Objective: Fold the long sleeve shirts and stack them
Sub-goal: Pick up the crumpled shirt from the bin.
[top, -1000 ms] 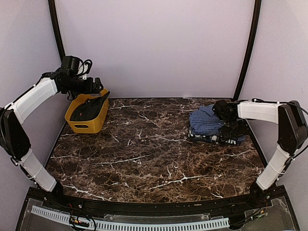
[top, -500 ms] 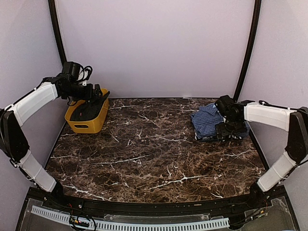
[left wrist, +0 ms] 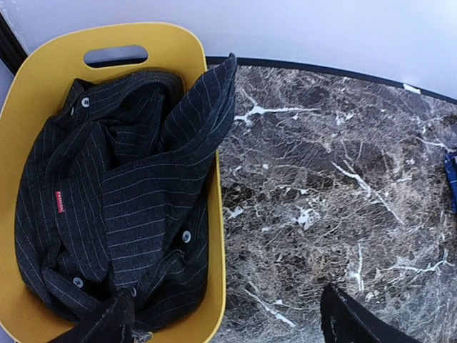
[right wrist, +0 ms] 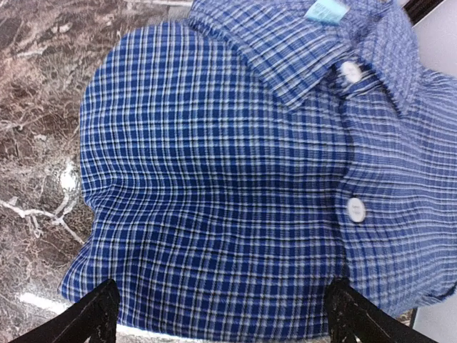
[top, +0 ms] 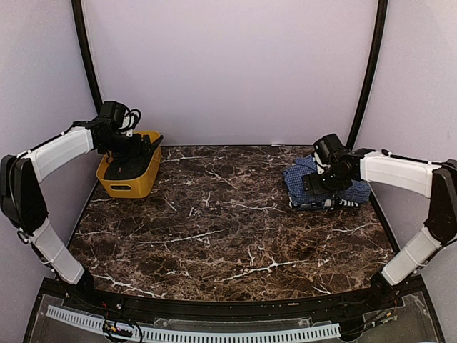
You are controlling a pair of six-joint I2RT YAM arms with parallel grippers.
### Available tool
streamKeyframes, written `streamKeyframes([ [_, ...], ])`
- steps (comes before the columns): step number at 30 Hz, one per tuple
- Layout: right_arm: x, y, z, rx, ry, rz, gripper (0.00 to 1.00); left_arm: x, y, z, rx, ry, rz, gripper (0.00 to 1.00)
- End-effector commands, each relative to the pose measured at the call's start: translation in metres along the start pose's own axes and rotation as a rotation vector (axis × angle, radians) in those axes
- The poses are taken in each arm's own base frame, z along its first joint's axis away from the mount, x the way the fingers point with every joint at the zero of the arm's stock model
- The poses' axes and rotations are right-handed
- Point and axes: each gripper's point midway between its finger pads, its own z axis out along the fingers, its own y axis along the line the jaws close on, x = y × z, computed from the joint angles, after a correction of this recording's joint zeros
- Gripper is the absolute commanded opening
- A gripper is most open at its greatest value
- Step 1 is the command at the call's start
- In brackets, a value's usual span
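The black pinstriped long sleeve shirt [left wrist: 121, 193], with a small red tag [left wrist: 60, 202], lies crumpled in the yellow basket [left wrist: 43, 78]. My left gripper [left wrist: 228, 325] hangs open above the basket's right rim, one finger over the shirt and the other over the table, holding nothing. In the top view the left gripper [top: 139, 148] is over the basket [top: 128, 187]. The blue checked long sleeve shirt [right wrist: 214, 179] lies folded at the table's right, collar and white buttons [right wrist: 355, 209] showing. My right gripper [right wrist: 225, 318] hovers open over it, straddling its near edge; the top view shows that gripper [top: 319, 184] on the blue shirt [top: 298, 177].
Dark marble table [top: 214, 229] stretches between the basket at the back left and the blue shirt at the right. Purple walls close in the back and sides, and a black frame post [top: 365, 71] stands behind the right arm.
The left gripper has come down and to the right over the basket. The right gripper has shifted left across the blue shirt. Both stay open.
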Motion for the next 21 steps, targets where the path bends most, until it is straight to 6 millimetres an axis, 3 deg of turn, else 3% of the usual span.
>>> streamKeyframes([
  [1, -0.017, 0.018, 0.014, -0.088, -0.049, 0.001, 0.97, -0.002, 0.028, 0.025, -0.093, 0.029, -0.036, 0.87],
  [4, -0.017, 0.018, 0.013, -0.094, -0.055, -0.004, 0.97, 0.006, 0.057, 0.045, -0.149, 0.084, -0.085, 0.83],
  [7, -0.016, 0.017, 0.012, -0.090, -0.053, -0.009, 0.97, 0.008, 0.073, 0.054, -0.173, 0.098, -0.111, 0.83],
  [12, -0.018, 0.015, 0.003, -0.095, -0.071, -0.001, 0.98, 0.027, 0.084, 0.082, -0.196, 0.174, -0.108, 0.88],
  [17, -0.032, 0.021, -0.020, -0.159, -0.126, 0.012, 0.99, 0.036, 0.095, 0.114, -0.225, 0.219, -0.105, 0.90],
  [20, -0.037, 0.022, -0.031, -0.180, -0.149, 0.017, 0.99, 0.034, 0.099, 0.128, -0.225, 0.224, -0.104, 0.80],
  [21, -0.036, 0.021, -0.034, -0.182, -0.152, 0.017, 0.98, 0.035, 0.102, 0.132, -0.225, 0.229, -0.113, 0.66],
])
